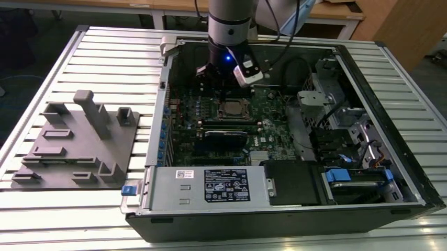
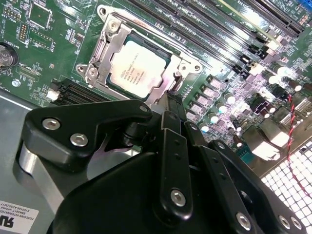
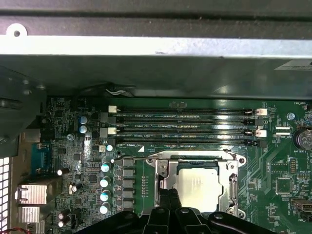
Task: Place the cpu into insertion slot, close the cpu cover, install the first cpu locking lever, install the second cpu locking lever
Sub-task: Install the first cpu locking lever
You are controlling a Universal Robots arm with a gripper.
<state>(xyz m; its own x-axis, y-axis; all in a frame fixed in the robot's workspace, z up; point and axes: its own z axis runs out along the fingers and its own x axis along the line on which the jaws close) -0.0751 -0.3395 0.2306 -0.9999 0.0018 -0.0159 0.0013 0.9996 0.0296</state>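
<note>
One corner of the cpu (image 3: pixel 197 183) behind the pincer (image 3: pixel 168 192)

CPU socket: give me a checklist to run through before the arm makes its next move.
1. The cpu lies flat in the insertion slot: ok, in both wrist views.
2. The cpu cover is down over the chip: ok, its frame lies flat around the pale face.
3. Locking levers latched: cannot tell. A thin metal rod runs by the socket's edge, and whether it is hooked does not show.
4. The tool is at the socket: ok, its tip sits at the cover's edge.
5. The memory slots are clear of the tool: ok for the bank across the socket from it; the other is partly hidden behind the gripper.
</note>
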